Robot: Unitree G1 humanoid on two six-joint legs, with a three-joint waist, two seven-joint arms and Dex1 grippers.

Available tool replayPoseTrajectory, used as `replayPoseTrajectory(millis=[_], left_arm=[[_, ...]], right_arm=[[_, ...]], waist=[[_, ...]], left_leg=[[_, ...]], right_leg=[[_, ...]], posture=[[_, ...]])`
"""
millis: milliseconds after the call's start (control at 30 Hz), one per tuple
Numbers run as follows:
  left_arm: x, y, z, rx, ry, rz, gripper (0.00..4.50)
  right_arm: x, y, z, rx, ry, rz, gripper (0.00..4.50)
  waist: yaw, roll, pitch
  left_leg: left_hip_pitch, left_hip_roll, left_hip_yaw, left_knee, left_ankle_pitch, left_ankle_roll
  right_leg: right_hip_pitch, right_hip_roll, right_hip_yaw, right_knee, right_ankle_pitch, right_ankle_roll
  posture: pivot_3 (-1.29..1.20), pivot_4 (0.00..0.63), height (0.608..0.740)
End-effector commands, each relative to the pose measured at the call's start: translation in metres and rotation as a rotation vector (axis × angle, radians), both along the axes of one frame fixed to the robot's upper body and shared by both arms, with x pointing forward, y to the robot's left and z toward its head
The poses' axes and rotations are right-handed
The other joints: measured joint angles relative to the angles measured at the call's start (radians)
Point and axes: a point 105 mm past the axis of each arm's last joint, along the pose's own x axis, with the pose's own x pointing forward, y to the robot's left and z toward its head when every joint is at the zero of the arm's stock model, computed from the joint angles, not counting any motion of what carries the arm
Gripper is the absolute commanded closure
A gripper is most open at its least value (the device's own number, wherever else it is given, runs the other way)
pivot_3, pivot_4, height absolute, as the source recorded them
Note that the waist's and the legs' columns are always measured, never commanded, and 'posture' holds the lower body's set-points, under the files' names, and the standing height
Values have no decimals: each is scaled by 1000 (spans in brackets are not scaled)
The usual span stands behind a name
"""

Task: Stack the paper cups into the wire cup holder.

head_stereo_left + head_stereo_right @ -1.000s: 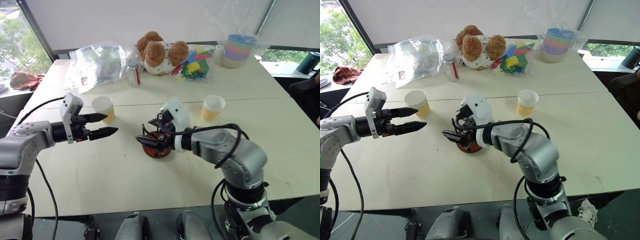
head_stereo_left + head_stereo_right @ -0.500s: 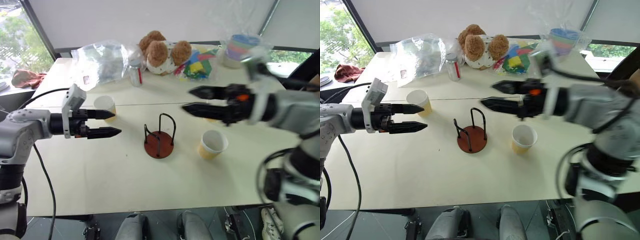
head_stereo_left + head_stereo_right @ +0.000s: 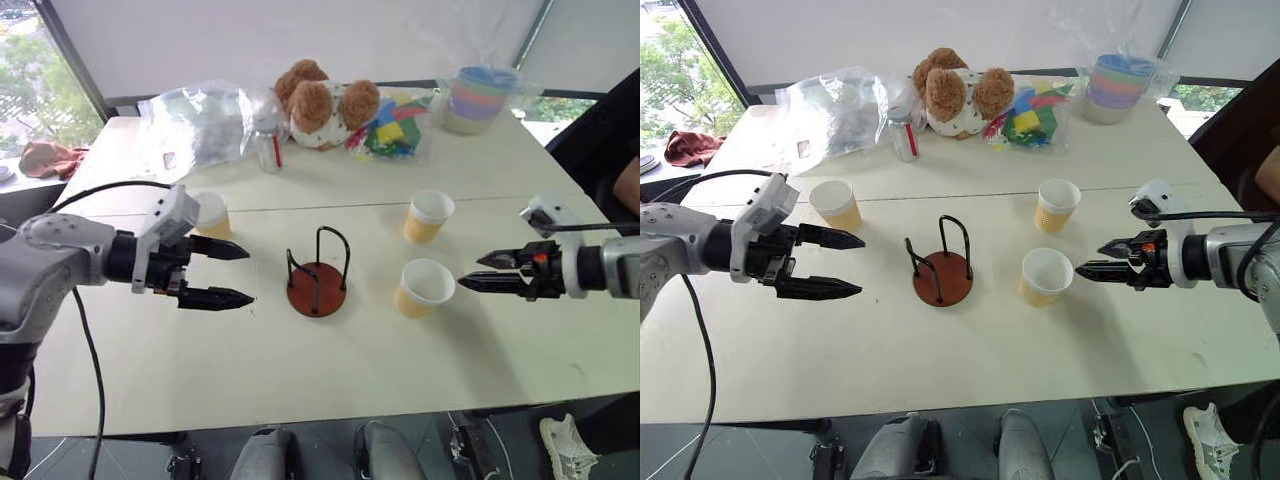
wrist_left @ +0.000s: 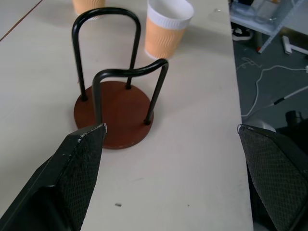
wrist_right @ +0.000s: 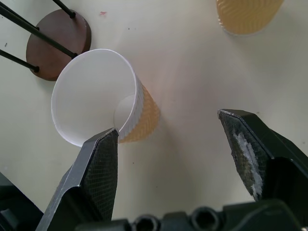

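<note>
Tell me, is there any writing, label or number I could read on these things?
None can be read.
The clear bag carries a small label, too small to read.
The small bottle has a red mark, too blurred to read.
The cups and the wire holder are blank.

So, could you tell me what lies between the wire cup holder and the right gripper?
One upright paper cup stands between the wire cup holder and the right gripper, seen in the right eye view.

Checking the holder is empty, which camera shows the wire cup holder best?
The left wrist view: the wire cup holder is close, with nothing inside. Both eye views show it small at mid-table; the right wrist view catches its base edge.
</note>
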Motion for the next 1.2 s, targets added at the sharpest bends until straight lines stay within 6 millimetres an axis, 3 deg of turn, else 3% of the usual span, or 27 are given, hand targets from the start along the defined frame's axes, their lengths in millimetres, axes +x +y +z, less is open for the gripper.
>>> replayPoseTrajectory(millis=[33, 200, 300, 400, 567, 667, 767, 900, 967, 1100, 1200], left_arm=[[1, 2, 1, -5, -23, 5, 0], [2, 7, -5, -2, -13, 31, 0], [2, 7, -6, -1, -15, 34, 0], [3, 5, -3, -9, -24, 35, 0], [5, 6, -1, -13, -35, 45, 0], [6, 7, 0, -16, -41, 56, 0], [8, 9, 1, -14, -42, 62, 0], [11, 16, 2, 9, -44, 78, 0], [12, 20, 3, 16, -44, 85, 0], [16, 25, 4, 14, -46, 107, 0], [17, 27, 5, -6, -50, 124, 0]], right_arm=[[5, 4, 9, 38, -35, -10, 902], [11, 12, 14, 87, -36, -17, 902], [9, 19, 5, 81, 4, 4, 902], [10, 22, -5, 65, 23, 6, 1749], [12, 23, -15, 66, 43, -5, 4353], [13, 24, -9, 76, 26, 3, 4442], [16, 30, 15, 59, -62, 58, 4442], [32, 55, 91, 39, -312, 180, 4442], [37, 73, 115, 44, -368, 235, 4442], [39, 116, 131, 21, -427, 418, 4442], [38, 144, 131, 36, -424, 539, 4442]], waist=[[1, 0, 0], [-1, 0, 0], [1, 0, 0], [0, 0, 0], [-1, 0, 0], [0, 0, 0], [-1, 0, 0], [-11, 4, 3], [-10, 4, 3], [-5, 3, 2], [-4, 3, 2]], left_leg=[[0, 0, 0, 0, 0, 0], [0, 0, 0, 0, 0, 0], [0, 0, 0, 0, 0, 0], [0, 0, 0, 0, 0, 0], [0, 0, 0, 0, 0, 0], [0, 0, 0, 0, 0, 0], [0, 0, 0, 0, 0, 0], [0, 0, 2, 1, 0, 0], [0, 0, 2, 0, 1, -1], [0, 2, 0, -2, 0, -1], [-2, 1, 1, 0, 1, -1]], right_leg=[[0, 0, 0, 0, 0, 0], [0, -2, 0, -1, 0, 0], [0, -2, 0, -1, 0, 0], [0, -2, 0, -1, 0, 0], [0, -1, 0, 0, 0, 0], [0, -1, 0, 0, 0, 0], [0, 0, 0, 0, 0, 0], [-2, 0, 0, 1, 0, 0], [-3, 1, 1, 2, 0, 0], [-3, 4, 0, 1, 0, 0], [-3, 3, 0, 1, 0, 0]], posture=[[0, 150, 740], [0, 150, 740], [0, 150, 740], [0, 150, 740], [0, 150, 740], [0, 150, 740], [0, 150, 740], [0, 150, 740], [0, 150, 740], [0, 150, 740], [0, 150, 740]])
